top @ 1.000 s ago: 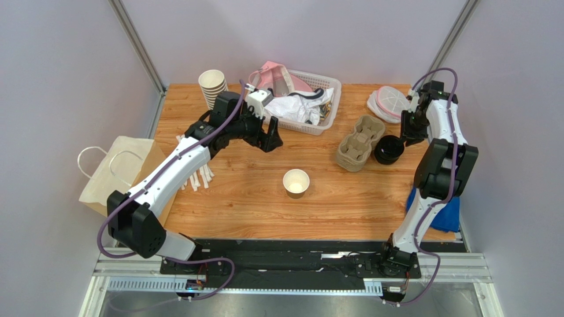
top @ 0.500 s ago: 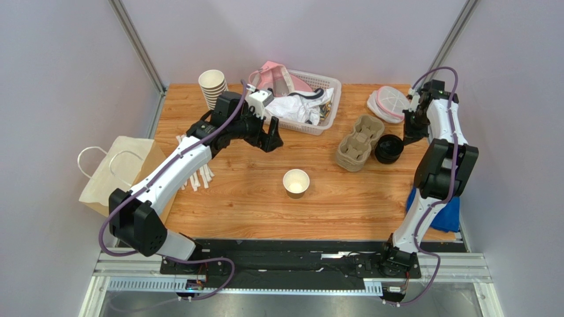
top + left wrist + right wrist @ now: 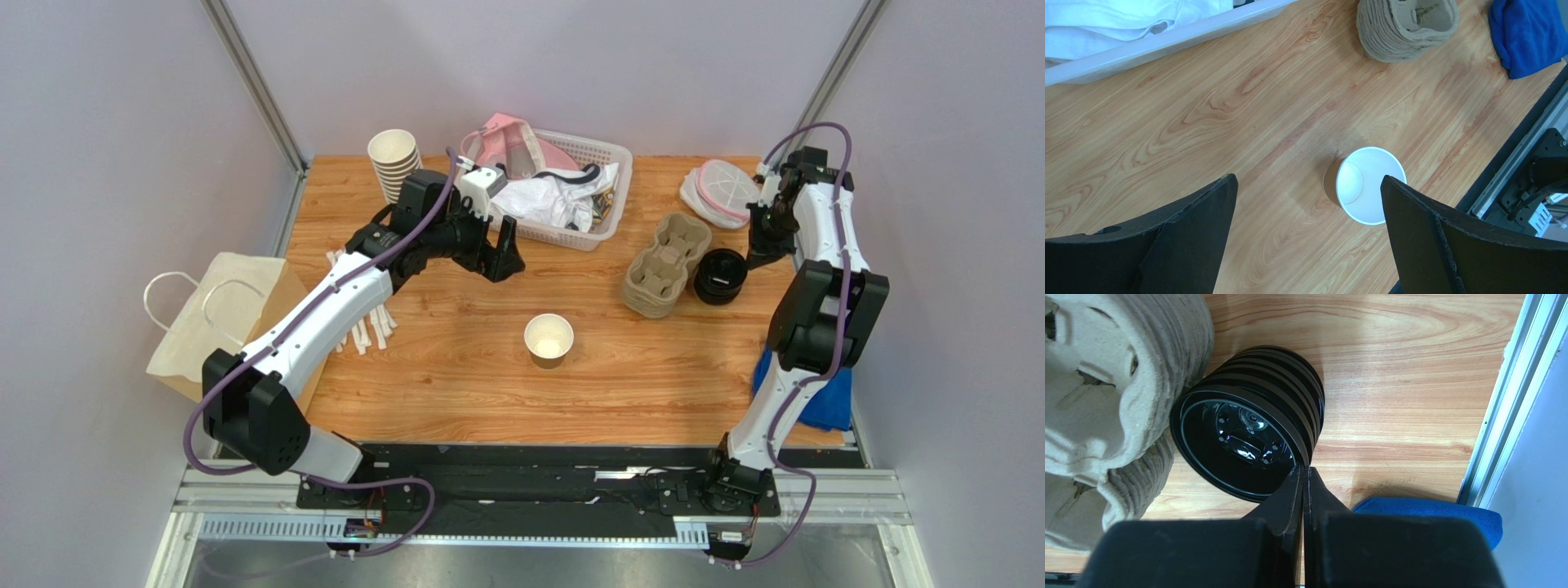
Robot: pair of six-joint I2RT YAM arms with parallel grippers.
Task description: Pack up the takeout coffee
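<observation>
My left gripper (image 3: 1308, 184) hangs spread wide, aimed at the lidless paper cup (image 3: 1369, 193) at mid-table; my right gripper (image 3: 1303, 478) pinches the rim of the black lids (image 3: 1247, 422) beside the pulp carrier (image 3: 1100, 386), elbow further out than before

The table (image 3: 1229, 122) under me is smooth grained wood. My left fingers (image 3: 1186, 239) are matt black. The cup (image 3: 1367, 184) is paper, white inside. The lids (image 3: 1247, 435) are glossy black plastic, the carrier (image 3: 1106, 386) rough moulded pulp, the cloth (image 3: 1527, 33) blue fabric.
</observation>
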